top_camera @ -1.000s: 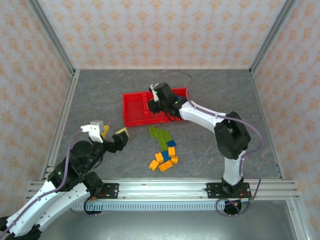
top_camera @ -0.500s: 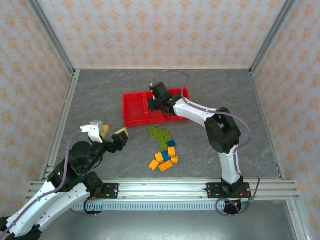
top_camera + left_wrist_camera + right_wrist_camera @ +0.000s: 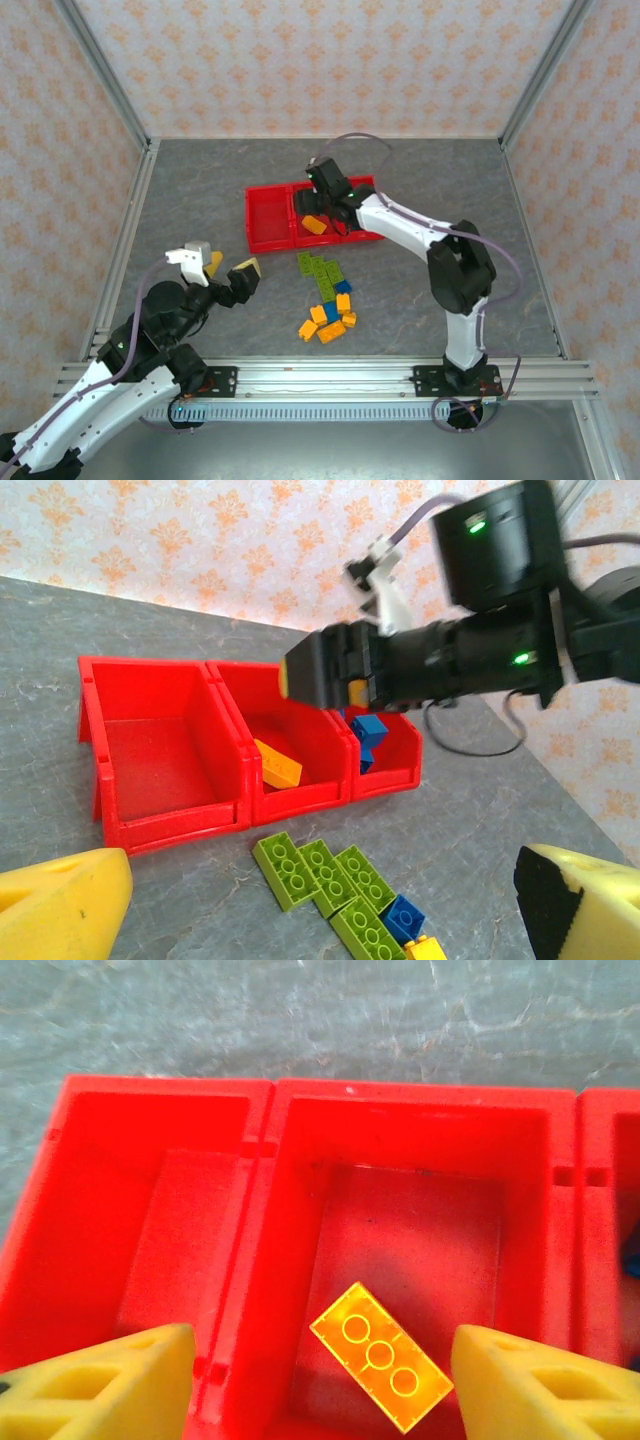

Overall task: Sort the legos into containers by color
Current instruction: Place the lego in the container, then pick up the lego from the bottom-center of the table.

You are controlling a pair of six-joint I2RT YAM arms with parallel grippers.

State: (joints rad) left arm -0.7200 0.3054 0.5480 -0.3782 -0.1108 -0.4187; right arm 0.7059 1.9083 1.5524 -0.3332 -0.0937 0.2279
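Squarely in the middle of the red containers (image 3: 270,1090), we see an orange lego (image 3: 381,1355) lying flat, long axis upper-left to lower-right, below the right end effector (image 3: 320,1385), spread apart; the left end effector (image 3: 224,265), lower left, gapes empty.

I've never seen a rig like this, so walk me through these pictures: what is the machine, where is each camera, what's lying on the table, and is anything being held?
These are two robot arms bolted to a table. One picture looks down from overhead; the other two come from cameras on each wrist. On the table sits a red three-compartment tray, with loose green, orange and blue bricks nearer the arms. The right tool hangs open over the middle compartment, where one orange brick lies; blue bricks lie in the right compartment. The left tool is open, holding nothing.
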